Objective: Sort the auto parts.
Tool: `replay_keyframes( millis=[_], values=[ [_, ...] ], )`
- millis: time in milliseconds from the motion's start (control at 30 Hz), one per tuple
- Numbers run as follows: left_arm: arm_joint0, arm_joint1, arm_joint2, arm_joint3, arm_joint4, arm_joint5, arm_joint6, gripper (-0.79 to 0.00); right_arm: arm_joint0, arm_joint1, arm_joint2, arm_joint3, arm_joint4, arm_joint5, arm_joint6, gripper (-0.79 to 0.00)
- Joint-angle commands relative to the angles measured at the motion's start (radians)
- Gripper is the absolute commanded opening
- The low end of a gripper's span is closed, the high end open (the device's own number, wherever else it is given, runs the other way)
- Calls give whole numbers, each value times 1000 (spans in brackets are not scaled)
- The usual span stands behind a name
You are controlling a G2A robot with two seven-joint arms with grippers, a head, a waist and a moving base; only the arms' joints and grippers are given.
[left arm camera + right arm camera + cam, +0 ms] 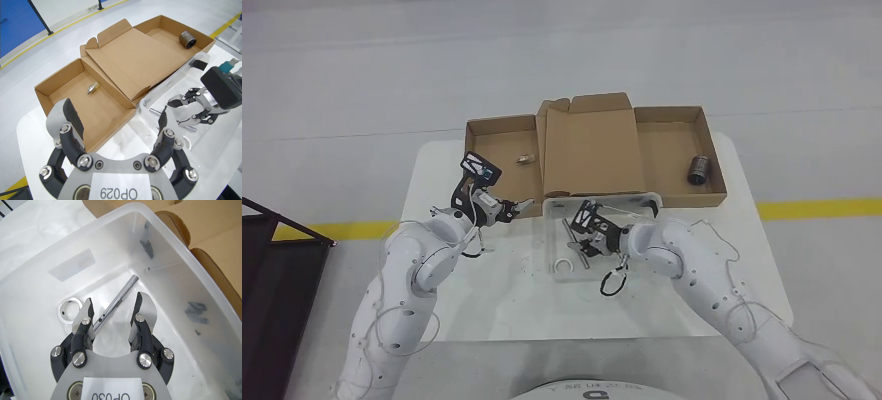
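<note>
The steel rod (121,294) is slim, polished and straight, with small holes drilled in its side. It lies slantwise on the floor of the clear plastic bin (170,256). A short metal ring (69,311) lies flat near it. The right claw (115,300) hangs inside the bin, fingers spread apart on either side of the rod. Whether a pad touches the rod is hard to tell, probably not.

The right wrist view gives the rod's holes and the ring's bore up close. The left wrist view takes in the cardboard box (136,62) behind the bin. A small brass-coloured fitting (92,88) lies in one end compartment and a dark ribbed cylinder (187,40) in the other, with a broad folded flap between them.

The left claw (117,111) is wide open and holds nothing. It hovers over the white bench (442,170), near the fitting's compartment and the bin's corner. In the top view, the bin sits against the box's front edge.
</note>
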Motion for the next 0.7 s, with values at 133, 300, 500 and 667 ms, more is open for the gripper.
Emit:
replay_keyframes(
  millis=[133,300,500,667],
  values=[
    [0,0,0,0,0,0,0,0,-12,-3,-33,-41,-122,92,66,-157],
    [0,0,0,0,0,0,0,0,-1,-12,-56,-54,-140,118,92,-172],
    [0,0,0,0,0,0,0,0,22,-23,-79,-36,-126,113,115,-225],
    [0,0,0,0,0,0,0,0,49,-39,-119,-4,-129,126,142,-265]
  ],
)
